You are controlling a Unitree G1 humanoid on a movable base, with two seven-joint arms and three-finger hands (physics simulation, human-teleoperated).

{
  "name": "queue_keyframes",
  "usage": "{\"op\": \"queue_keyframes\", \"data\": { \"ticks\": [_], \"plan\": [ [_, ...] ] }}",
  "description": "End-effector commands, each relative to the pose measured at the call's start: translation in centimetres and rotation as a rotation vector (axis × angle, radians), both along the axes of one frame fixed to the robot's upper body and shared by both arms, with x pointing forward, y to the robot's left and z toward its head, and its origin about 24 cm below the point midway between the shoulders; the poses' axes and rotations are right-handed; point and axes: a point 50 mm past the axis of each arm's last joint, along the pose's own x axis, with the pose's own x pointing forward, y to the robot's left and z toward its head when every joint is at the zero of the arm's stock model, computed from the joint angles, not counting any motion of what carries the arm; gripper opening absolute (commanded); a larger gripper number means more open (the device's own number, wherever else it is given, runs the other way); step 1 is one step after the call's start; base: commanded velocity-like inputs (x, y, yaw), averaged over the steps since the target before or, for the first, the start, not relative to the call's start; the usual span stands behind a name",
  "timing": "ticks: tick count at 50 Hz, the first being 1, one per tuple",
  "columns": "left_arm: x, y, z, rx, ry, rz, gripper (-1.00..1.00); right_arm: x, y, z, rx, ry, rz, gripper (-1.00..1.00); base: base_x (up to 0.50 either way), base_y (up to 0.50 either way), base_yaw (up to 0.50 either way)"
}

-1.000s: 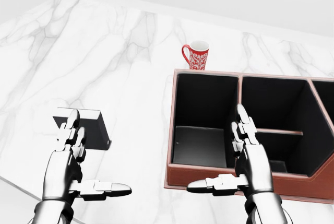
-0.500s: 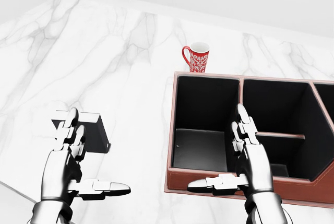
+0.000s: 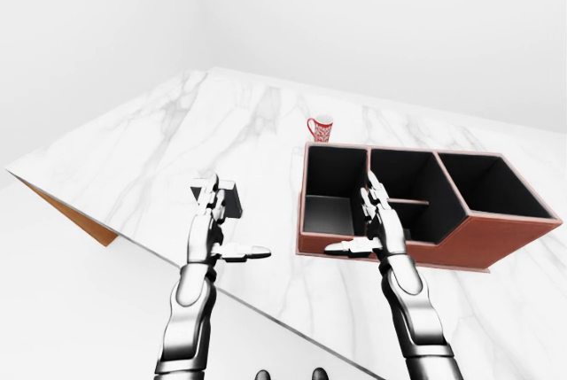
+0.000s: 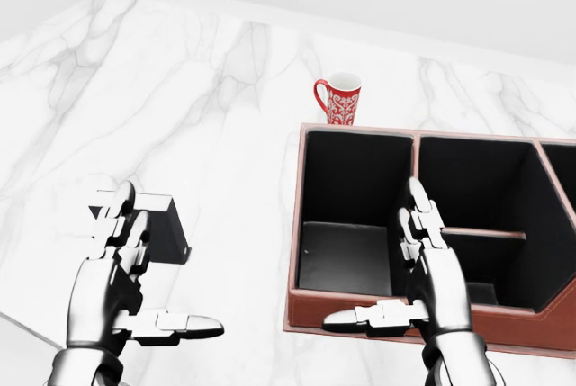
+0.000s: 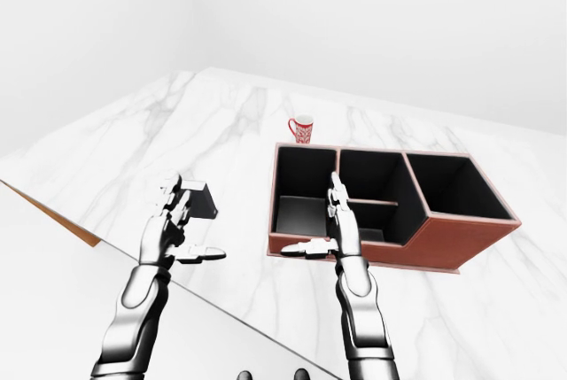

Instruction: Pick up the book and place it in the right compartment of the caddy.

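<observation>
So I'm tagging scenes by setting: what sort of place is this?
Probably a simulated kitchen or office counter: a white marble top against bare white walls, holding a red mug, a brown leather caddy and a dark book.

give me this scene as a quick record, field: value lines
surface: white marble counter
book: dark, standing on the counter, partly behind the left hand in the head view
left hand: open, not gripping the book
right hand: open, over the caddy's near wall
caddy: brown with black inside, all compartments look empty
mug: red patterned, just above the caddy in the head view
</observation>
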Motion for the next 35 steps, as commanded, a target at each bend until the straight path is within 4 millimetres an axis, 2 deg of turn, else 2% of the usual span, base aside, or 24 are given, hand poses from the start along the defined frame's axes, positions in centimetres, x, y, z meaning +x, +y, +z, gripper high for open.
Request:
{"op": "queue_keyframes", "data": {
  "ticks": [1, 7, 8, 13, 15, 17, 18, 21, 23, 28, 30, 31, 34, 35],
  "plan": [
    [0.0, 0.0, 0.1, 0.000, -0.003, -0.004, 1.00, 0.0, 0.0, 0.1, 0.001, -0.002, 0.003, 1.00, 0.00, 0.00, 0.00],
    [-0.2, 0.1, -0.4, 0.027, 0.000, -0.008, 1.00, 0.0, 0.2, 0.1, 0.008, -0.001, 0.015, 1.00, 0.00, 0.00, 0.00],
    [-0.2, 0.1, -0.4, 0.025, 0.002, -0.009, 1.00, 0.0, 0.2, -0.6, 0.008, -0.001, 0.015, 1.00, 0.00, 0.00, 0.00],
    [-0.2, 0.1, -0.6, 0.026, 0.000, -0.009, 1.00, -0.2, 0.3, 0.0, 0.012, 0.002, 0.010, 1.00, 0.00, 0.00, 0.00],
    [-0.2, 0.2, -0.6, 0.023, 0.001, -0.009, 1.00, -0.2, 0.3, -1.7, 0.015, 0.019, 0.008, 1.00, 0.00, 0.00, 0.00],
    [-0.2, 0.1, -0.3, 0.024, 0.000, -0.011, 1.00, -0.2, 0.3, -0.4, 0.015, 0.003, 0.007, 1.00, 0.00, 0.00, 0.00],
    [-0.3, 0.1, -0.3, 0.024, 0.000, -0.011, 1.00, -0.2, 0.3, -0.4, 0.015, 0.003, 0.007, 1.00, 0.00, 0.00, 0.00],
    [-0.1, 0.2, -0.2, 0.027, 0.001, -0.011, 1.00, -0.3, 0.5, -1.8, 0.018, 0.021, 0.012, 1.00, 0.00, 0.00, 0.00],
    [-0.1, 0.2, -0.4, 0.031, 0.001, -0.011, 1.00, -0.3, 0.5, -0.1, 0.019, 0.002, 0.012, 1.00, 0.00, 0.00, 0.00],
    [0.1, 0.3, 0.2, 0.052, 0.005, -0.012, 1.00, -0.3, 0.5, 0.1, 0.019, 0.001, 0.011, 1.00, 0.00, 0.00, 0.00],
    [0.4, 0.4, 0.1, 0.154, 0.012, -0.010, 1.00, -0.3, 0.5, 0.1, 0.019, -0.001, 0.010, 1.00, 0.00, 0.00, 0.00],
    [0.6, 0.6, 0.7, 0.209, -0.003, -0.004, 1.00, -0.4, 0.5, -0.9, 0.018, -0.001, 0.010, 1.00, 0.00, 0.00, 0.00],
    [1.7, 1.3, 2.4, 0.364, -0.030, 0.037, 1.00, -0.4, 0.4, 0.3, 0.019, -0.003, 0.008, 1.00, 0.00, 0.00, 0.00],
    [2.6, 1.9, 4.0, 0.474, -0.071, 0.071, 1.00, -0.3, 0.4, 0.2, 0.018, -0.003, 0.008, 1.00, 0.00, 0.00, 0.00]
  ]
}}
